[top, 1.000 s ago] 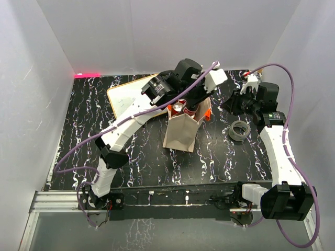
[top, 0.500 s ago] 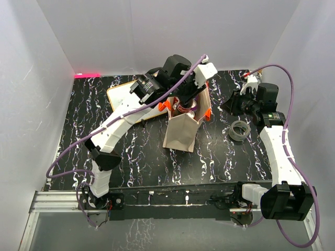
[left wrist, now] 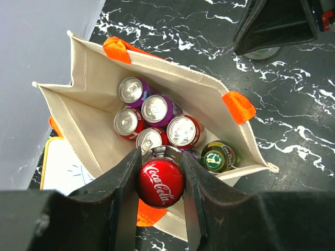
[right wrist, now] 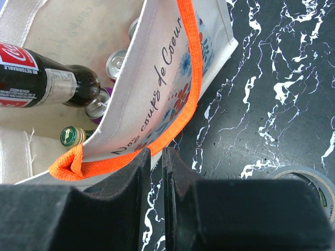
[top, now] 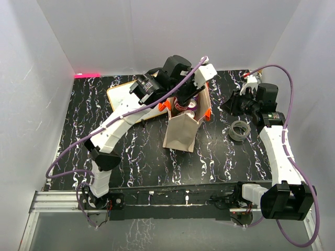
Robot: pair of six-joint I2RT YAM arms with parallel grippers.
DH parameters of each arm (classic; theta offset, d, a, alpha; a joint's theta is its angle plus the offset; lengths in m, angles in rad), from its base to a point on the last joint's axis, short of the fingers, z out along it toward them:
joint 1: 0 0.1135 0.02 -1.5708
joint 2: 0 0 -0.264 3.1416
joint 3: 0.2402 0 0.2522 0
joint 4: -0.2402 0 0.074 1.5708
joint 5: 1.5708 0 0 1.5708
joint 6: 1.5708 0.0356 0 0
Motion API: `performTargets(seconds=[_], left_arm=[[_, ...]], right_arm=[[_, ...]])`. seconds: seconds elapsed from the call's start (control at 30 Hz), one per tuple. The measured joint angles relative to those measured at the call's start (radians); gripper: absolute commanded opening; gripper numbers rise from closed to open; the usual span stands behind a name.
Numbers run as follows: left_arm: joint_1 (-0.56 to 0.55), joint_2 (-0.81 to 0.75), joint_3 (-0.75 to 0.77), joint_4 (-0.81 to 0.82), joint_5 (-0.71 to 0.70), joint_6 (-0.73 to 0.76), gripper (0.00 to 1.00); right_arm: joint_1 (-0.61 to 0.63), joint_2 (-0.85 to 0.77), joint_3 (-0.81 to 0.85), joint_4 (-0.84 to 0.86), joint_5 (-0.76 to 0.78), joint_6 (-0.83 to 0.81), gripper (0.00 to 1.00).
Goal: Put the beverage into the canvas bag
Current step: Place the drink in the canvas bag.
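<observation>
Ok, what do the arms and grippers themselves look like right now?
The left arm and right arm have white links, black joint housings and a looping purple cable each. The left gripper and right gripper have black, blunt fingers.

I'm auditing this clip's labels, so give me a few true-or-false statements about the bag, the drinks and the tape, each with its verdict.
1. The left gripper is closed on a Coca-Cola bottle above the open canvas bag. True.
2. The canvas bag is empty. False: several cans stand inside it.
3. The roll of tape lies inside the bag. False: it lies on the table, to the right of the bag.
4. The bag has orange handles. True.
</observation>
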Motion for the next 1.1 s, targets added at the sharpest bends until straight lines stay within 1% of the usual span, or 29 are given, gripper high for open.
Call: performTargets(seconds=[0.27, 0.43, 0.6, 0.83, 1.1], left_arm=[[0.002, -0.024, -0.003, -0.032, -0.010, 0.005, 0.00], [0.006, -0.051, -0.048, -0.037, 0.000, -0.018, 0.00], [0.037, -0.060, -0.098, -0.046, 0.050, -0.069, 0.00], [0.100, -0.076, -0.120, -0.043, 0.111, -0.129, 0.00], [0.123, -0.079, -0.120, -0.047, 0.148, -0.139, 0.00]], right_arm=[[0.000, 0.015, 0.000, 0.000, 0.000, 0.000, 0.18], [0.000, 0.018, 0.000, 0.000, 0.000, 0.000, 0.18], [0.000, 0.018, 0.000, 0.000, 0.000, 0.000, 0.18], [0.000, 0.018, 0.000, 0.000, 0.000, 0.000, 0.18], [0.000, 0.021, 0.000, 0.000, 0.000, 0.000, 0.18]])
